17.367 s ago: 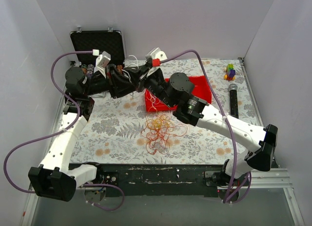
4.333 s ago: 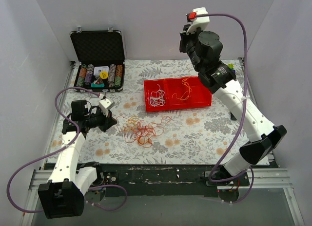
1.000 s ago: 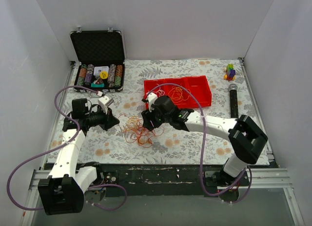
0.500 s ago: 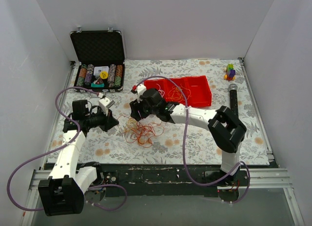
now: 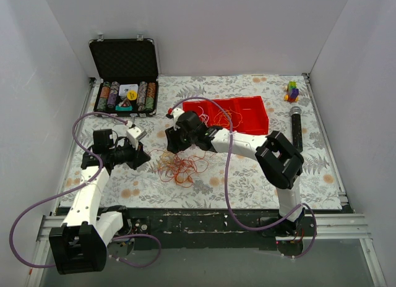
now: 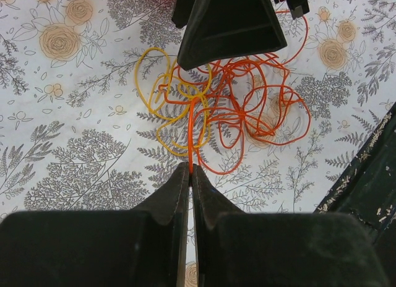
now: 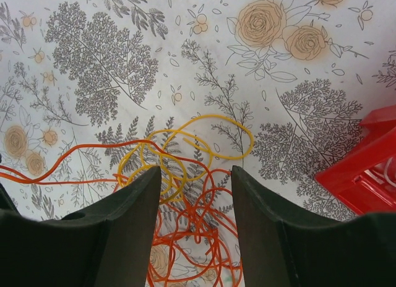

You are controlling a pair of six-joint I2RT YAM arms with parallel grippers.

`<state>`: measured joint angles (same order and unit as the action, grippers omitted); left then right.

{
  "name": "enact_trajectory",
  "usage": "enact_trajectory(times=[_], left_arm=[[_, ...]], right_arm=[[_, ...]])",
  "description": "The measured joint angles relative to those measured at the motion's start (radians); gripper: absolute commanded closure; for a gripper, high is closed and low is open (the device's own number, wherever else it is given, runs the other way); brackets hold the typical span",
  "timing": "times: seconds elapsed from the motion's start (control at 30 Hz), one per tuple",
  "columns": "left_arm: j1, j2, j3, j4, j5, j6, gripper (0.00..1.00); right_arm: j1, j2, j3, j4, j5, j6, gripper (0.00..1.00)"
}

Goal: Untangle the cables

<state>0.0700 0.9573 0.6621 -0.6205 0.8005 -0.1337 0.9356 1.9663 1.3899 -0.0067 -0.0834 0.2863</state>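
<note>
Left wrist view: the left pincer (image 6: 190,171) is clenched on one orange-red strand of the cables (image 6: 235,111). The strand runs straight from the fingertips into the heap. The heap is a loose tangle of red-orange loops with yellow loops on its left side, lying flat on the flower-patterned counter (image 6: 68,157). At the far side of the tangle the right pincer (image 6: 226,27) shows as a dark wedge over the top loops.

The right wrist view shows that pincer released, its two fingers spread wide with the yellow loops in the gap between them and the red-orange loops nearer the camera. I cannot tell whether its tips touch the cloth. A corner of the red tray (image 7: 362,169) sits at the right edge.

From the top external view, the two pincers face each other across the tangle, the left one at its left edge and the right one at its upper edge. The red tray lies just behind. Farther out are an open poker chip case (image 5: 124,70) at the back left, a microphone (image 5: 296,127) on the right, and small coloured toy blocks (image 5: 291,90) in the back right corner.
</note>
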Motion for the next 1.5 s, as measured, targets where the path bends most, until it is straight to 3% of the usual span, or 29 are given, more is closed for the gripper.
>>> enact_trajectory(times=[0.13, 0.37, 0.7, 1.07, 1.27, 1.5], left_arm=[[0.0, 0.0, -0.002, 0.001, -0.001, 0.007, 1.0], [0.0, -0.004, -0.02, 0.012, -0.01, 0.017, 1.0], [0.0, -0.005, -0.044, 0.035, -0.041, 0.038, 1.0], [0.0, -0.002, -0.134, 0.092, -0.142, 0.11, 1.0], [0.0, 0.002, -0.174, 0.119, -0.194, 0.158, 1.0], [0.0, 0.002, -0.205, 0.126, -0.246, 0.211, 1.0]], right_arm=[[0.001, 0.0, 0.003, -0.022, -0.015, 0.024, 0.58], [0.007, 0.006, 0.003, -0.041, -0.049, 0.075, 0.99], [0.009, -0.028, 0.045, -0.082, -0.015, 0.076, 0.99], [-0.001, -0.364, 0.045, -0.104, 0.112, -0.005, 0.99], [-0.113, -0.489, 0.073, -0.143, 0.118, -0.021, 0.99], [-0.265, -0.594, 0.238, -0.209, 0.133, -0.055, 0.99]])
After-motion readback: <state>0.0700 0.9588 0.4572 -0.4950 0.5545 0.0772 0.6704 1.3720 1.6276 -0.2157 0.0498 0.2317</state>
